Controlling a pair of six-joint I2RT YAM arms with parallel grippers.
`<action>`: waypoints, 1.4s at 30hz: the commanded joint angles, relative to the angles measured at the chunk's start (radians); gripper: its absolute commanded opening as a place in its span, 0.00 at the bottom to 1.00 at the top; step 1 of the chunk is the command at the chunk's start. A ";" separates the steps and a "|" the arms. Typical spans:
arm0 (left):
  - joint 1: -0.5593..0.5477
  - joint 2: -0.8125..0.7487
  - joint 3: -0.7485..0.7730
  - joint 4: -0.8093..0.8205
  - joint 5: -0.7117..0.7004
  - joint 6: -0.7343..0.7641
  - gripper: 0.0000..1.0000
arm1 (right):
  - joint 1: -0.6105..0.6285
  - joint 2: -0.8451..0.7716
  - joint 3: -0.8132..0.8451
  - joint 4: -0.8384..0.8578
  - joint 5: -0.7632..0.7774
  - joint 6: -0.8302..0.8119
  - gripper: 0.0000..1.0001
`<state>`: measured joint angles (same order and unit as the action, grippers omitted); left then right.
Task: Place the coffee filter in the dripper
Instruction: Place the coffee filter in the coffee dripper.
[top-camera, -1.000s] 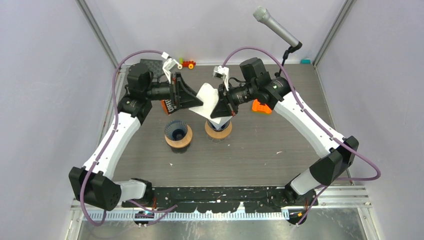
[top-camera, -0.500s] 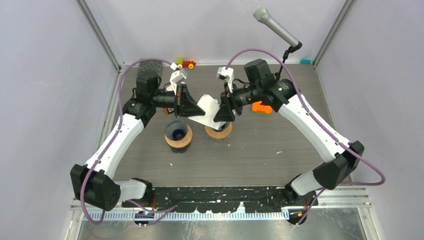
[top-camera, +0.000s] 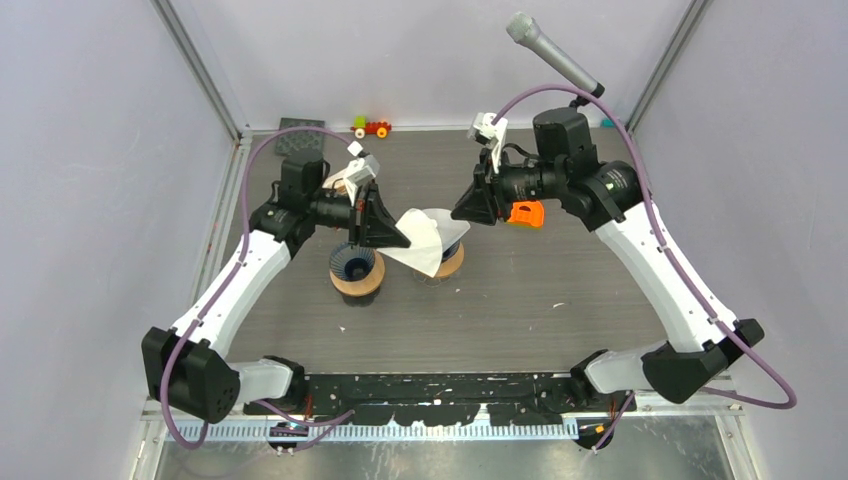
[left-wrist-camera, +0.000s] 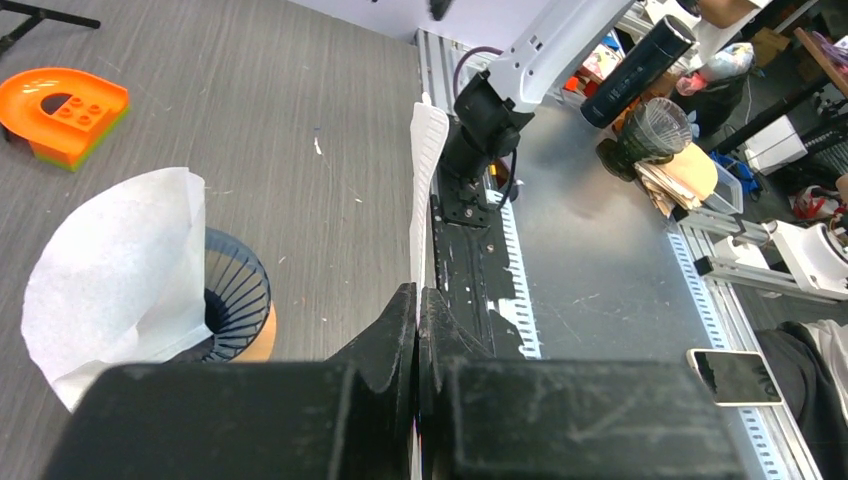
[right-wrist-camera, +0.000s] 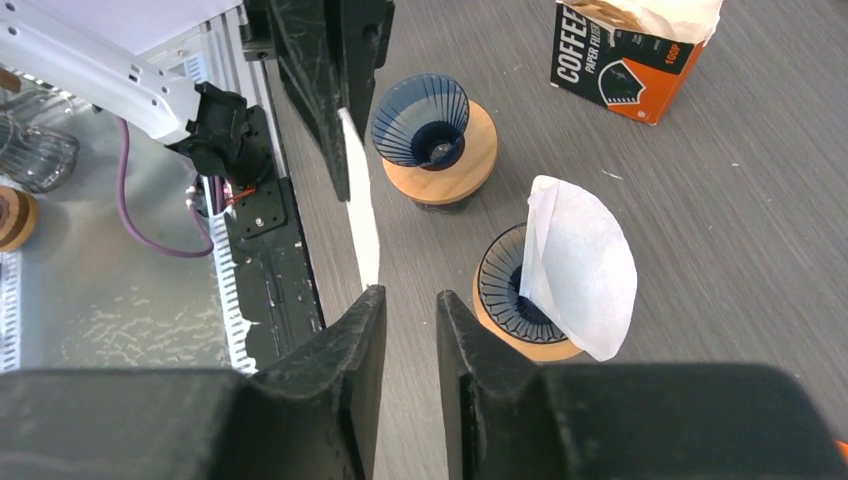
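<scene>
My left gripper (top-camera: 400, 243) (left-wrist-camera: 418, 300) is shut on a white paper coffee filter (top-camera: 415, 252) (left-wrist-camera: 428, 150) that shows edge-on in both wrist views (right-wrist-camera: 362, 215). It hangs over the table between the two drippers. The left dripper (top-camera: 355, 268) (right-wrist-camera: 435, 140), a dark ribbed cone on a wooden ring, is empty. In the right dripper (top-camera: 440, 265) (right-wrist-camera: 505, 295) (left-wrist-camera: 235, 300) another filter (right-wrist-camera: 580, 265) (left-wrist-camera: 120, 270) stands upright. My right gripper (top-camera: 458, 212) (right-wrist-camera: 410, 300) is open, holds nothing, and is drawn back to the right of the filter.
A coffee filter box (right-wrist-camera: 630, 50) stands behind the drippers. An orange brick (top-camera: 525, 212) (left-wrist-camera: 65, 105) lies under the right arm. A microphone (top-camera: 555, 55) on a stand and small toys (top-camera: 372, 127) are at the back edge.
The right gripper let go of the filter and pulled back to the right. The left gripper shut on the filter and carried it down toward the drippers.
</scene>
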<state>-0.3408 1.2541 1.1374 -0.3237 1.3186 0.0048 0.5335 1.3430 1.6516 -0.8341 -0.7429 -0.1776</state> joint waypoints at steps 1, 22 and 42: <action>-0.016 -0.025 -0.002 -0.002 0.029 0.019 0.00 | -0.001 0.035 0.029 0.060 0.006 0.053 0.27; -0.023 -0.013 0.006 -0.003 -0.041 0.019 0.00 | 0.031 0.081 0.008 0.086 -0.112 0.078 0.22; -0.023 -0.003 0.018 -0.002 -0.099 0.003 0.00 | 0.057 0.099 -0.036 0.122 -0.130 0.096 0.15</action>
<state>-0.3599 1.2545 1.1343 -0.3283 1.2266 0.0078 0.5827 1.4403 1.6115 -0.7578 -0.8585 -0.0944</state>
